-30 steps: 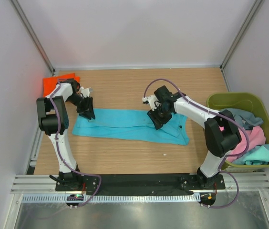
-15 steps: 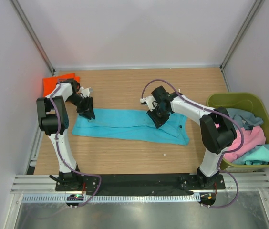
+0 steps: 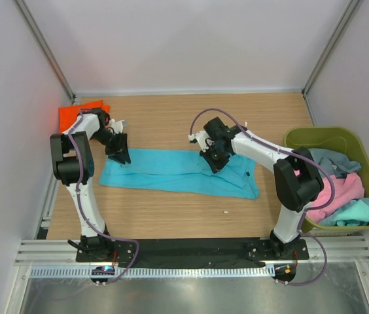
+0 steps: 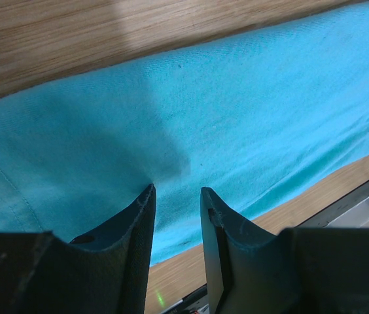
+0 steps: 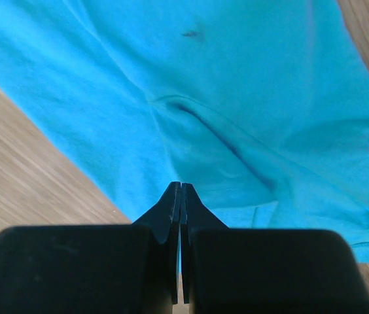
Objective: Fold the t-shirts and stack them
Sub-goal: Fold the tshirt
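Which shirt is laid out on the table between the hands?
The turquoise-blue t-shirt, spread long across the table. The orange t-shirt sits at the far left corner, and the other shirts lie bunched in the olive bin.

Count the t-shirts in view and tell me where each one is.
5: turquoise one spread mid-table; orange one at the far left corner; grey-blue one, pink one and teal one piled in the green bin at right. More may hide underneath.

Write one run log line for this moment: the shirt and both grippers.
turquoise t-shirt: spread flat | left gripper: jaws partly apart, tips on it | right gripper: shut, empty, over its right part
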